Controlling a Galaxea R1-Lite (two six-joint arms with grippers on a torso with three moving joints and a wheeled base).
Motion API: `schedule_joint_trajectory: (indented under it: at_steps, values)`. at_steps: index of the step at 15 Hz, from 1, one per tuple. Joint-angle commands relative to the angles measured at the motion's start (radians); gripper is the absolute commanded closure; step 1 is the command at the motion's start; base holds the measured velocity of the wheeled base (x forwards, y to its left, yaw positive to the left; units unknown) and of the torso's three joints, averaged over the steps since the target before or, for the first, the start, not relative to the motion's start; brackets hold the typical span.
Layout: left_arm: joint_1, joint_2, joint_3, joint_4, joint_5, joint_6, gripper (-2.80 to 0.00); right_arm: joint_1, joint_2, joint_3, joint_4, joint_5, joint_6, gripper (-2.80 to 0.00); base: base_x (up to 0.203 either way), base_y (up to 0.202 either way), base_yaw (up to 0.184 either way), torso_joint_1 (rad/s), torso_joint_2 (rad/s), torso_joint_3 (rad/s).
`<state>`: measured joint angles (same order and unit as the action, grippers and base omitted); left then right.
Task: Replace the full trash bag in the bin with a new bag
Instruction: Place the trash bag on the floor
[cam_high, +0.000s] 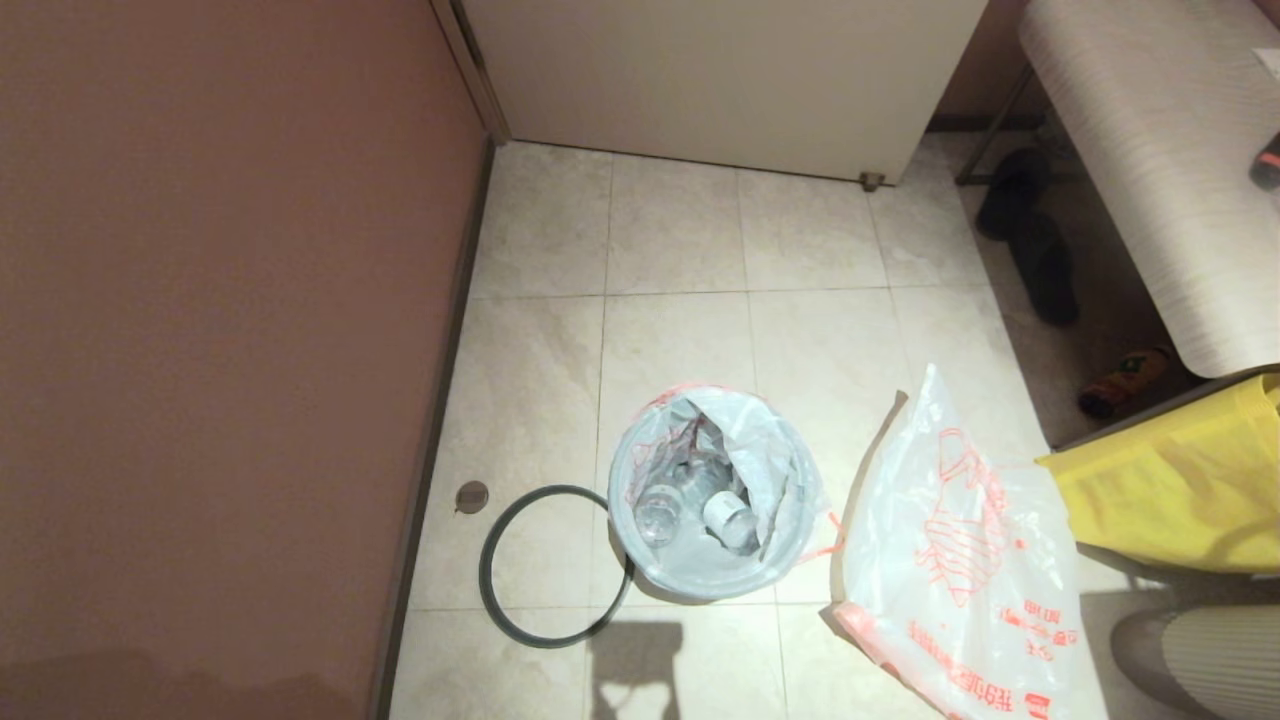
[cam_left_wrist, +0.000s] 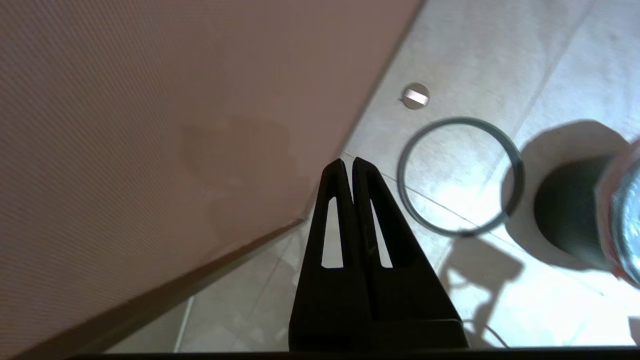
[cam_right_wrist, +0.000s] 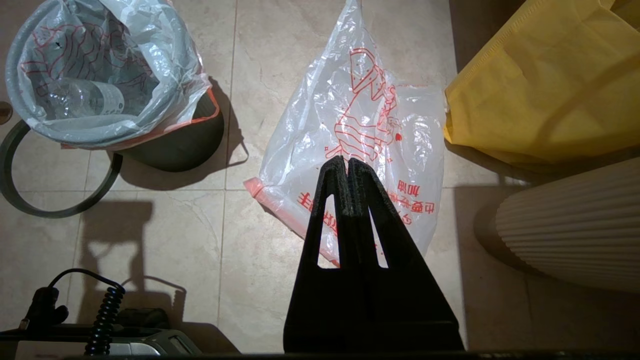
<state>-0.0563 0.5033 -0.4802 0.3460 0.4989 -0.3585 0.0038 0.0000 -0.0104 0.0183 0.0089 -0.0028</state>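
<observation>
The full trash bag (cam_high: 770, 460), translucent white with clear bottles inside, sits in the black bin (cam_right_wrist: 185, 145) on the tiled floor, its red-orange hem folded over the rim. The grey rim ring (cam_high: 500, 590) lies flat on the floor just left of the bin. The new bag (cam_high: 950, 560), flat and printed in red-orange, lies to the bin's right. Neither arm shows in the head view. My left gripper (cam_left_wrist: 348, 162) hangs shut and empty above the floor near the ring (cam_left_wrist: 460, 175). My right gripper (cam_right_wrist: 346, 161) hangs shut and empty above the new bag (cam_right_wrist: 360, 115).
A brown wall (cam_high: 220, 330) runs along the left. A yellow fabric bag (cam_high: 1170, 490) and a ribbed white object (cam_high: 1220, 660) stand at the right. A white door panel (cam_high: 720, 70) closes the far side. A bench (cam_high: 1160, 150) stands at the far right with dark shoes (cam_high: 1030, 240) beneath.
</observation>
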Motion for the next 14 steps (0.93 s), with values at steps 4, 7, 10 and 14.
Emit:
schedule_joint_trajectory:
  at_steps: [4, 7, 10, 14]
  values:
    - [0.015, -0.243, 0.143, -0.086, -0.280, 0.083, 0.00, 0.001, 0.000, 0.000, 0.000, 0.000, 0.000, 0.00, 0.000, 0.000, 0.000, 0.000, 0.00, 0.000]
    - [0.052, -0.341, 0.211, -0.098, -0.416, 0.187, 0.00, 0.001, 0.000, 0.000, 0.001, 0.000, 0.000, 0.00, 0.000, 0.000, 0.000, 0.000, 0.00, 0.000]
    - [0.065, -0.388, 0.283, -0.107, -0.430, 0.262, 0.00, 0.001, 0.000, 0.000, 0.001, 0.000, 0.000, 0.00, 0.000, 0.000, 0.000, 0.000, 0.00, 0.000]
    - [0.063, -0.487, 0.343, -0.113, -0.431, 0.407, 0.00, 0.001, 0.000, 0.001, 0.001, 0.000, 0.000, 0.00, 0.000, 0.000, 0.000, 0.000, 0.00, 0.000]
